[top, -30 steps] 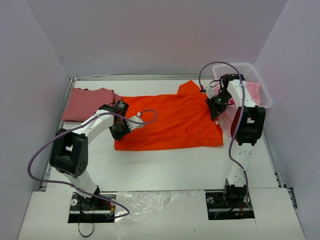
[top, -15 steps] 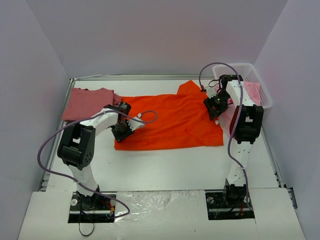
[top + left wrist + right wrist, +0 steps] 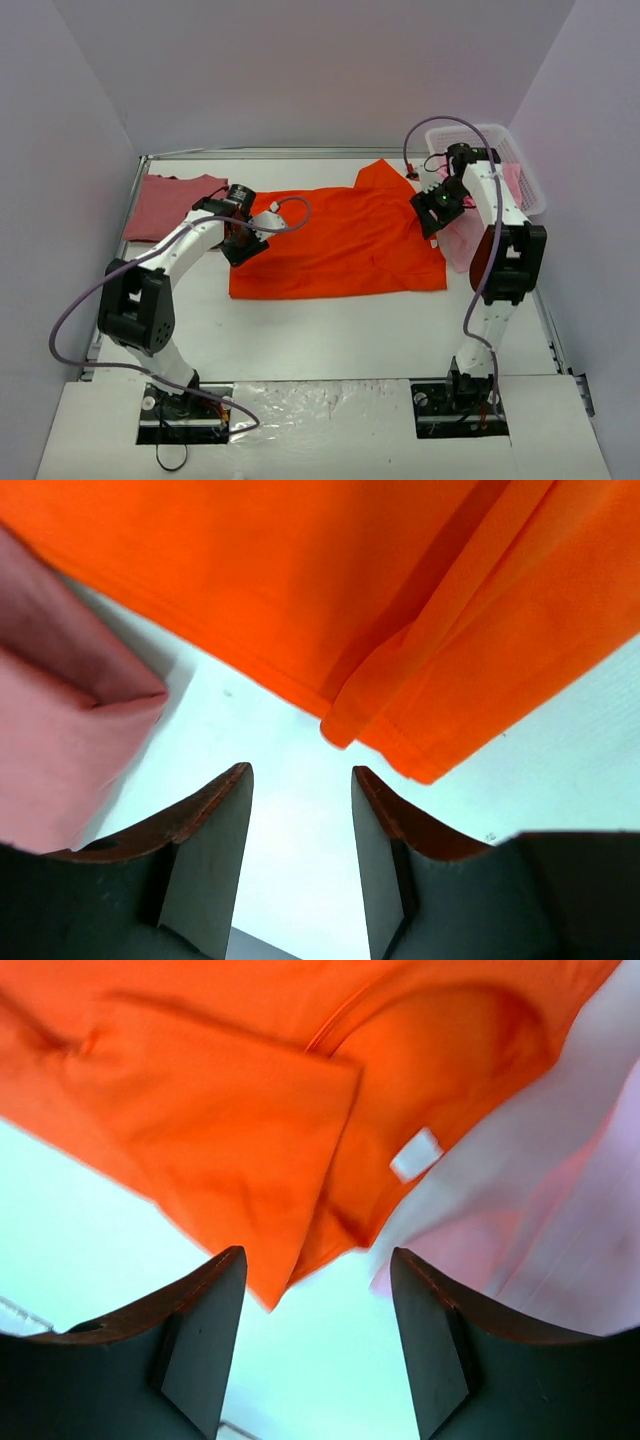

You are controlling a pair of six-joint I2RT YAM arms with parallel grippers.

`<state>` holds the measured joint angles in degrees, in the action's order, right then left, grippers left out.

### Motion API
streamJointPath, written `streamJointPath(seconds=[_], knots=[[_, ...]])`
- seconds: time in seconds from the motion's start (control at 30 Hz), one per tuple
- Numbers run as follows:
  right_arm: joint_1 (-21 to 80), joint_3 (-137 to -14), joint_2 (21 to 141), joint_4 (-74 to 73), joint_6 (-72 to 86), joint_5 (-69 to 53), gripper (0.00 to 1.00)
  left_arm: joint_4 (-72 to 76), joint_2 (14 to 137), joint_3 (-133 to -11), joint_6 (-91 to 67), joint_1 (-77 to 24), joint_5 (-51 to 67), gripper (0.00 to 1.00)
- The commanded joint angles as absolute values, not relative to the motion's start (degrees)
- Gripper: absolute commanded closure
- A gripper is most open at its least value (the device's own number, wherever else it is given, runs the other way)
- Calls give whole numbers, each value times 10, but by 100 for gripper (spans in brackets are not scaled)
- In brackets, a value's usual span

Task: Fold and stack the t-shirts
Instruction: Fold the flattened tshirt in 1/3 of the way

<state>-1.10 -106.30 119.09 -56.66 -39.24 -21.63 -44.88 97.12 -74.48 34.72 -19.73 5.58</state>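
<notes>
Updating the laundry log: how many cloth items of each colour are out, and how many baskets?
Orange shirt: 1
Rose-red shirt: 1
Light pink heap: 1 (the shirts in it cannot be counted)
Basket: 1
Total: 4

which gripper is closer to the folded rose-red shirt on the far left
Left. The left gripper hovers just beside the rose-red shirt, at its right edge; the right gripper is across the orange shirt, near the basket.
</notes>
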Motion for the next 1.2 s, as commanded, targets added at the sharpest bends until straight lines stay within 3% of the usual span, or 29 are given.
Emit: streamJointPath(seconds=[0.0,0.13,0.43,1.17], knots=[[-10,-1004,1097,-593,-413,-225,44,-485,912,-747,337,-198,44,57],[-19,-899,1042,-578,-424,-214,44,-473,861,-693,344,-212,31,57],[-44,-789,987,-563,-434,-204,44,-437,844,-591,333,-221,33,57],[-54,-727,979,-533,-418,-192,44,-367,922,-558,335,-221,55,57]])
